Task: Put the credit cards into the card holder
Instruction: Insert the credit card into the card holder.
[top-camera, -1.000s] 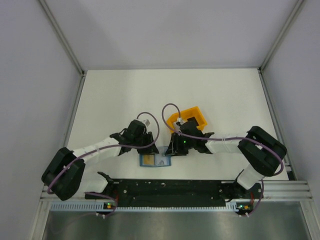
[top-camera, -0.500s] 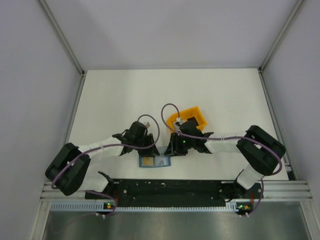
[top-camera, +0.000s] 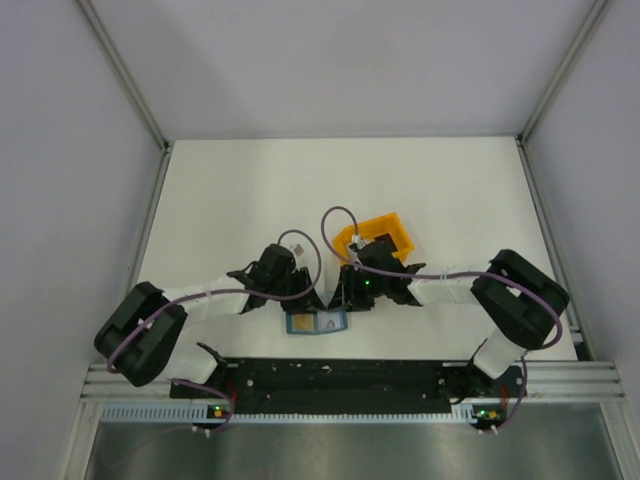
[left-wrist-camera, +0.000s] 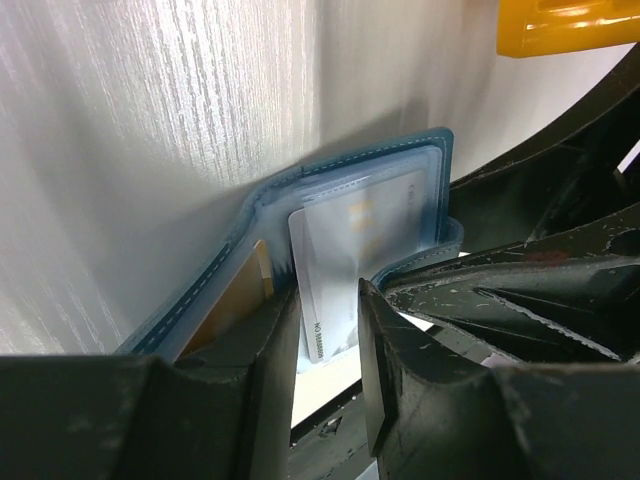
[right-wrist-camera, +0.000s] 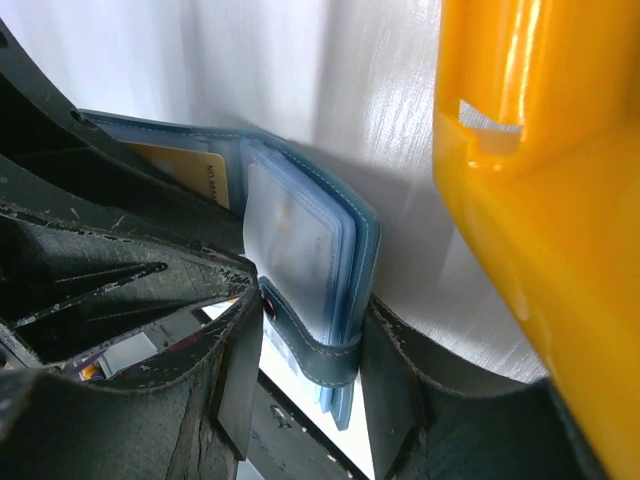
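The teal-blue card holder (top-camera: 316, 323) lies open near the table's front edge, between the two grippers. My left gripper (left-wrist-camera: 325, 340) is part open at a pale credit card (left-wrist-camera: 350, 250), whose far end sits inside a clear pocket of the holder (left-wrist-camera: 340, 175). A yellowish card (left-wrist-camera: 235, 300) rests in the neighbouring pocket and also shows in the right wrist view as the yellowish card (right-wrist-camera: 185, 165). My right gripper (right-wrist-camera: 310, 360) is shut on the holder's right half (right-wrist-camera: 310, 250), over its sleeves and strap. From above, the left gripper (top-camera: 308, 300) and right gripper (top-camera: 343, 300) stand close together over the holder.
An orange open-topped tray (top-camera: 385, 236) stands just behind the right gripper, and the tray (right-wrist-camera: 540, 200) is close on the right in the right wrist view. The black base rail (top-camera: 330, 375) runs right in front of the holder.
The left arm has shifted a little to the right, and the holder has slid slightly right with it. The right arm has stayed still.
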